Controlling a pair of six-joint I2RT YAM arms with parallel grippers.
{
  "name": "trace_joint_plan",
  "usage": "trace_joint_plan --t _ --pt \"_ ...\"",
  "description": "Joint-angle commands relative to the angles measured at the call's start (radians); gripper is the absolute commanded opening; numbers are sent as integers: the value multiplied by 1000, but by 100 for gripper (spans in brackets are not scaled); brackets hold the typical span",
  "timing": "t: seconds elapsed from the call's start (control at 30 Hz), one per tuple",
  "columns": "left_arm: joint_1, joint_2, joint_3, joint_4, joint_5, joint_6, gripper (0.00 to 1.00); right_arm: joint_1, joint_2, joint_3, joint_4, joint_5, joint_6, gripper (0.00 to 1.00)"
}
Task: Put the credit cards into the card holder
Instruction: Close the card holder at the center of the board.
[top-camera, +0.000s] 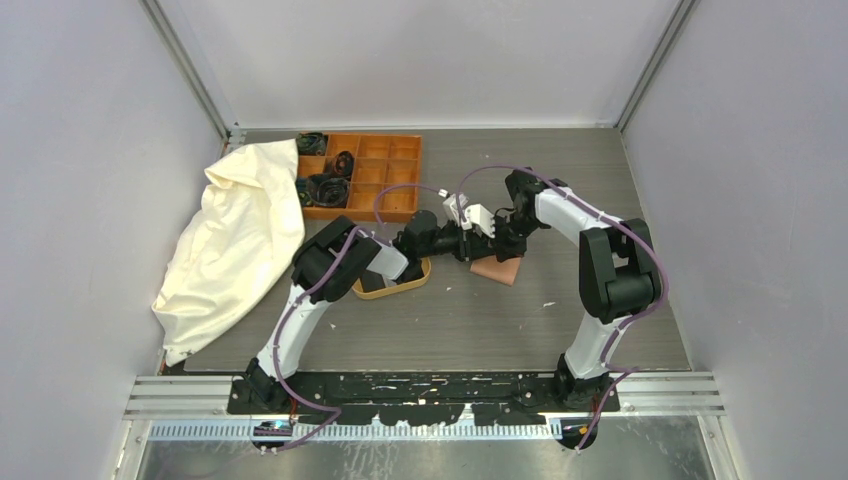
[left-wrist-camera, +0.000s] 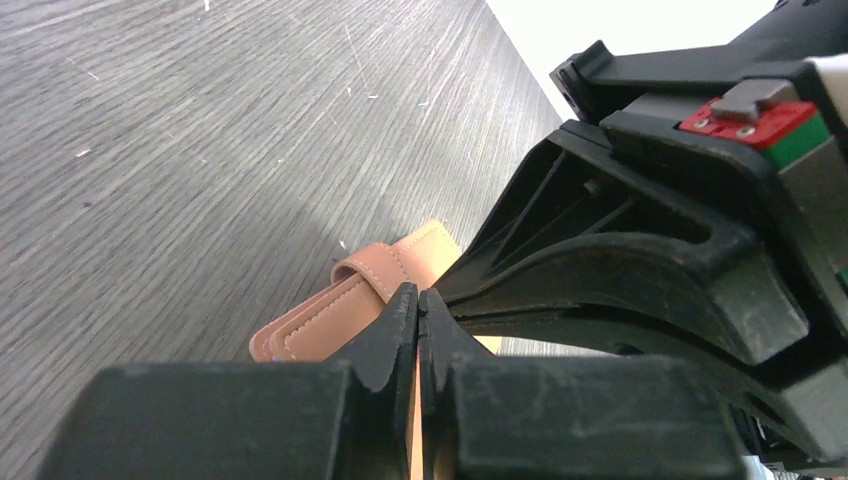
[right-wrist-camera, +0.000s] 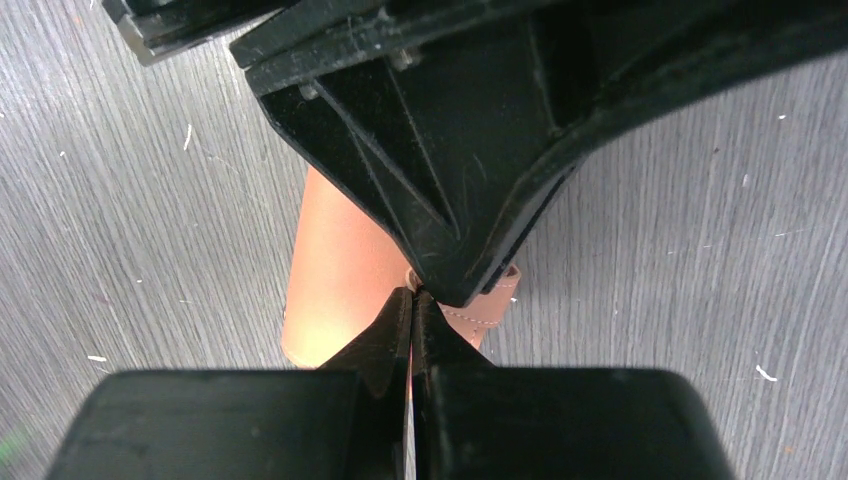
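Grey wood-grain table (top-camera: 450, 330), walled on 3 sides. A cream cloth bag (top-camera: 235, 240) lay crumpled along the left side. An orange compartment box (top-camera: 385, 160) stood at the back, with dark items in its left cells. An oval wooden tray (top-camera: 395, 288) sat partly under the left arm.

Card holder (top-camera: 497, 270) lay on the table near the centre, just right of the tray and directly beneath the 2 grippers. Reddish-brown leather, smooth outer face, rounded corners (right-wrist-camera: 335, 260). From the left wrist it appeared folded (left-wrist-camera: 330, 320), with pale stitching along the edges, a stitched strap over the fold and a lighter tan panel showing behind.

Left gripper (top-camera: 472, 246) and right gripper (top-camera: 497, 240) met tip to tip over the holder. Left fingers were pressed together (left-wrist-camera: 417, 300), and so were the right fingers (right-wrist-camera: 412, 295). Could not tell whether either pair pinched any leather.
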Motion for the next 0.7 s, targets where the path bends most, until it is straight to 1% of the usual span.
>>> trace_joint_plan --t 0.0,0.27,0.67 --pt "-4 1 34 42 -12 2 2 24 -11 0 14 3 -3 1" --pt "-6 16 58 10 4 -2 2 34 -4 9 12 20 2 1" --pt "-6 14 76 -107 32 35 0 46 4 19 28 55 28 1"
